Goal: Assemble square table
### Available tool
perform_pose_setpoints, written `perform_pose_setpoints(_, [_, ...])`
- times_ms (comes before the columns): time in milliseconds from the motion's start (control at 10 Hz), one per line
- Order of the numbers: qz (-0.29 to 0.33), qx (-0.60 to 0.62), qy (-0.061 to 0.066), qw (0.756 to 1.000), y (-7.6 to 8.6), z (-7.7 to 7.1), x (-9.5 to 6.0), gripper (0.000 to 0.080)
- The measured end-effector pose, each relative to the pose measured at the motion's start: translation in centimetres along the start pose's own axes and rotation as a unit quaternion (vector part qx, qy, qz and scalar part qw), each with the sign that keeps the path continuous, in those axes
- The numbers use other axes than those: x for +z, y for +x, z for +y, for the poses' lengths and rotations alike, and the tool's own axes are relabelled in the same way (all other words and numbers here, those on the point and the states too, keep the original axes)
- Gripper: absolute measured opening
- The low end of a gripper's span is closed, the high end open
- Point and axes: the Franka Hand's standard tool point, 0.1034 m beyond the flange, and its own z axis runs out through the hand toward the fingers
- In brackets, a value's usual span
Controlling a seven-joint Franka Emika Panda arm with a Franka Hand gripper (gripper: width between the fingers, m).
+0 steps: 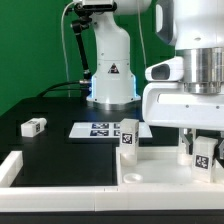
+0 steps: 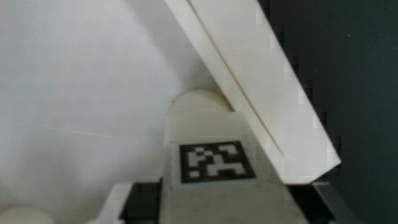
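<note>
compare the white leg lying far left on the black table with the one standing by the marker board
The small white blocky far-left leg lies on its side, alone on the black table; the white blocky leg by the marker board stands upright at the large white tabletop's edge. Both are short, white and tagged.

dark warning triangle (image 1: 113,70) on robot base (image 1: 108,92), black-and-white square tags on legs (image 1: 128,136), marker board (image 1: 95,129)
</note>
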Motion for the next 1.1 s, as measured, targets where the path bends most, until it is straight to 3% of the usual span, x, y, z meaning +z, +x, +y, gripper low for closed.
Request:
perform_pose_setpoints(200, [-0.006, 0.149, 0.006, 0.989, 0.22, 0.17, -0.04, 0.0290])
perform_pose_setpoints(500, [-0.047, 0.428, 0.028, 0.902, 0.21, 0.14, 0.08, 0.0290])
perform_pose_setpoints(700, [-0.056, 0.483, 0.028, 0.873, 0.10, 0.06, 0.06, 0.0290])
perform_pose_setpoints(800, [-0.055, 0.476, 0.028, 0.877, 0.09, 0.08, 0.10, 0.0290])
perform_pose_setpoints(900, [-0.055, 0.465, 0.028, 0.883, 0.08, 0.08, 0.10, 0.0342])
perform_pose_setpoints(1000, [-0.050, 0.420, 0.029, 0.906, 0.14, 0.12, 0.07, 0.0342])
perform_pose_setpoints(1100, [-0.041, 0.306, 0.028, 0.951, 0.07, 0.10, 0.07, 0.0533])
